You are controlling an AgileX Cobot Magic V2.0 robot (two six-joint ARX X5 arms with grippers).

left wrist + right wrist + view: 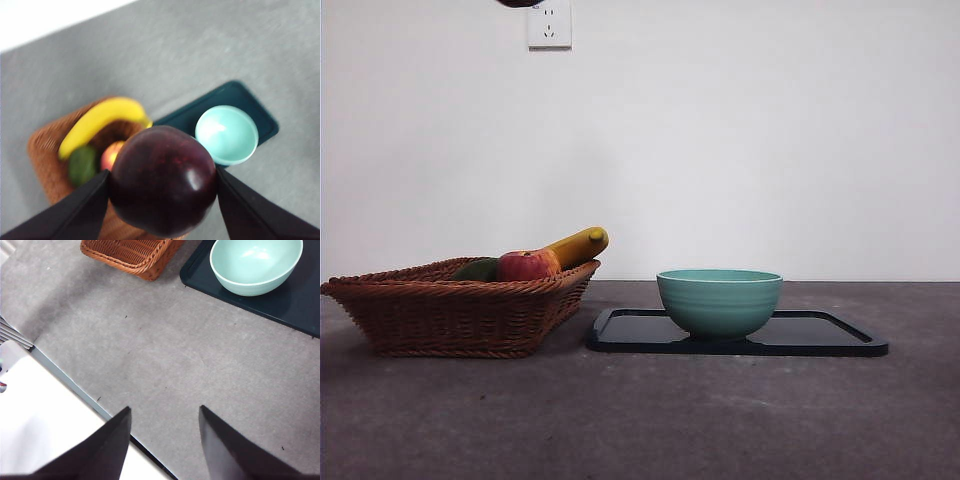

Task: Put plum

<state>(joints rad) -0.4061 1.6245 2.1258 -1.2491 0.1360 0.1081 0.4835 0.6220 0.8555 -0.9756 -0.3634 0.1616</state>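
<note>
- Worktop (pixel 640 420): grey and matte, spanning the front view; bare at its near edge.
- Tray (pixel 840 338): black and flat with a low rim, lying at about 4 o'clock from the centre of the front view.
- Bowl (pixel 719 300): pale teal, ribbed outside, standing upright near the tray's middle; nothing shows inside it in either wrist view.
- Basket (pixel 450 310): brown wicker, at 8 o'clock in the front view, just beside the tray's left end but apart from it.
- Basket contents: a red-yellow apple (pixel 527 265), a green fruit (pixel 478 269) to its left, and a banana (pixel 578 246) leaning over the rim behind them.
- Left claw (pixel 162 187): high above the basket's edge, clenched around the plum (pixel 162 180); one black jaw presses each side of the fruit.
- Plum: dark maroon, glossy, held in the air clear of basket and bowl.
- Right claw (pixel 165 435): released, jaws parted, nothing between them, over bare worktop at the near edge.
- Wall socket (pixel 549 24): white, on the far wall at 11 o'clock.
</note>
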